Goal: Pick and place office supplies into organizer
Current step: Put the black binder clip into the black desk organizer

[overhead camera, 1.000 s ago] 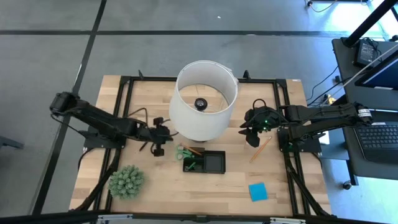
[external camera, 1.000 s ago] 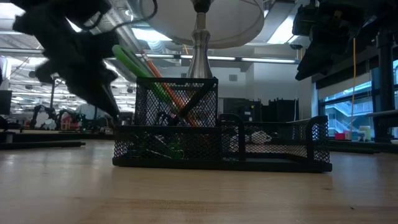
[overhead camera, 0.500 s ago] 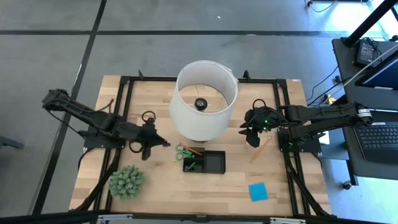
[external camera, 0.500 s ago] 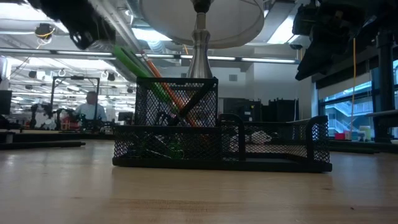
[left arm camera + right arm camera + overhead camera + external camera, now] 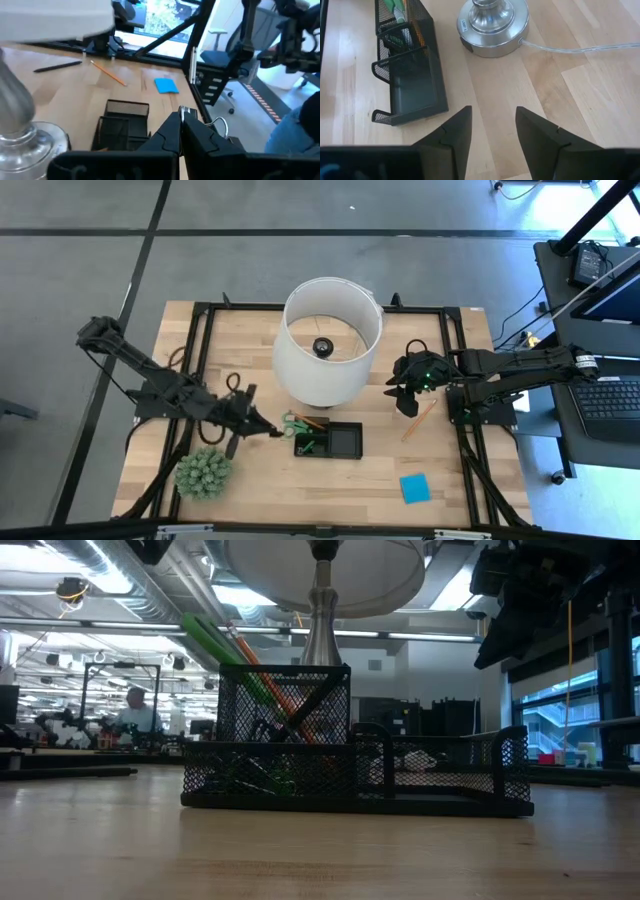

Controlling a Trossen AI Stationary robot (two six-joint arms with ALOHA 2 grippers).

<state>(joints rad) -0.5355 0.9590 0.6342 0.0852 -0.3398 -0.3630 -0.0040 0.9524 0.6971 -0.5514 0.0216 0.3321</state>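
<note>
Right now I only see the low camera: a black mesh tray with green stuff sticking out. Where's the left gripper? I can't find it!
Observer: The left gripper is shut and is held high above the table, up and to the left of the organizer, well above the scissors.
Operator: Is anything not in the tray yet?
Observer: Yes. A blue sticky-note pad lies on the wood on the right arm's side, well apart from the organizer.
Operator: What's the other gripper doing?
Observer: The right gripper is open and holds nothing. It hangs above the table beside an orange pencil.
</note>
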